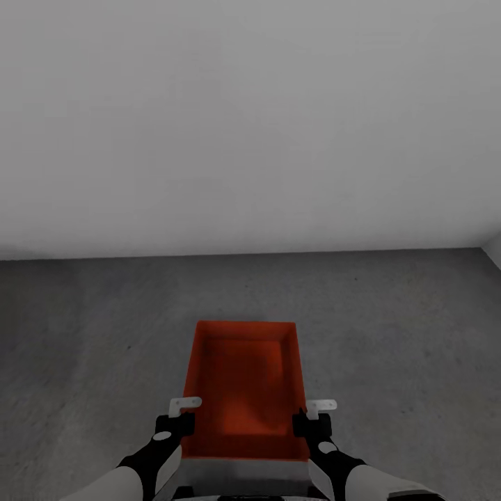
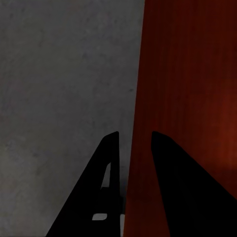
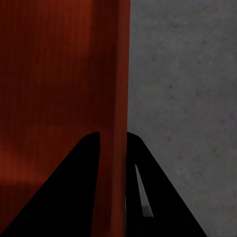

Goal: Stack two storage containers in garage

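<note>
One orange-red storage container (image 1: 243,383) with no lid sits lengthwise in front of my trunk, over the dark grey garage floor (image 1: 104,313). My left gripper (image 1: 184,415) is open around its left wall, one finger inside and one outside. My right gripper (image 1: 311,417) is open around the right wall in the same way. The left wrist view shows my left gripper (image 2: 134,136) straddling the thin red wall (image 2: 187,98). In the right wrist view my right gripper (image 3: 113,134) straddles the container wall (image 3: 59,89). The other container and the living room are out of view.
A plain pale grey wall (image 1: 250,125) stands ahead and meets the floor a short way beyond the container. A wall corner (image 1: 491,250) shows at the far right. Bare concrete-like floor (image 2: 59,89) spreads on both sides.
</note>
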Available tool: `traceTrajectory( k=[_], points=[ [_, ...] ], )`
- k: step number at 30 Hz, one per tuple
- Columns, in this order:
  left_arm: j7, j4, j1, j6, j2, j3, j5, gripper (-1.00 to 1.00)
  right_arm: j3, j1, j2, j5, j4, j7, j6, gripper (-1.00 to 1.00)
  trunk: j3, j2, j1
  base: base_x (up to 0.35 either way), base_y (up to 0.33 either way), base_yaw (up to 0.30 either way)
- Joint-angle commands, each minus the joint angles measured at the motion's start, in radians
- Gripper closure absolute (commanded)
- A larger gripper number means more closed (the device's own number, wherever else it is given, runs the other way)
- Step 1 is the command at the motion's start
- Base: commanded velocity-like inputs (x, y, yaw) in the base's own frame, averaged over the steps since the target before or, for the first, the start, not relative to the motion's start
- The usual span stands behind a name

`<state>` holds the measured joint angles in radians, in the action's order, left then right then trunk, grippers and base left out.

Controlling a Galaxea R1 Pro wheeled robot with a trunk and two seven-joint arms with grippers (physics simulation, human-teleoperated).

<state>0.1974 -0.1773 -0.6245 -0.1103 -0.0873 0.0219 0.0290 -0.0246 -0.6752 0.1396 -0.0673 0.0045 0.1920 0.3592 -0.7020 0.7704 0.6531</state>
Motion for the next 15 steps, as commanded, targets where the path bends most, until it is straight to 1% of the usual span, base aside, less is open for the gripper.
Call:
traceTrajectory(
  k=[1,15],
  points=[
    [0.011,0.004,0.0,-0.005,0.0,-0.017,0.005,1.0,0.051,-0.001,0.002,-0.037,-0.003,0.004,0.0,1.0,-0.001,0.001,0.0,0.0,0.0,0.0],
    [0.011,0.004,0.0,-0.005,0.0,-0.017,0.005,1.0,0.051,-0.001,0.002,-0.035,-0.003,0.006,-0.001,1.0,-0.002,0.001,0.0,0.0,0.0,0.0]
  ],
)
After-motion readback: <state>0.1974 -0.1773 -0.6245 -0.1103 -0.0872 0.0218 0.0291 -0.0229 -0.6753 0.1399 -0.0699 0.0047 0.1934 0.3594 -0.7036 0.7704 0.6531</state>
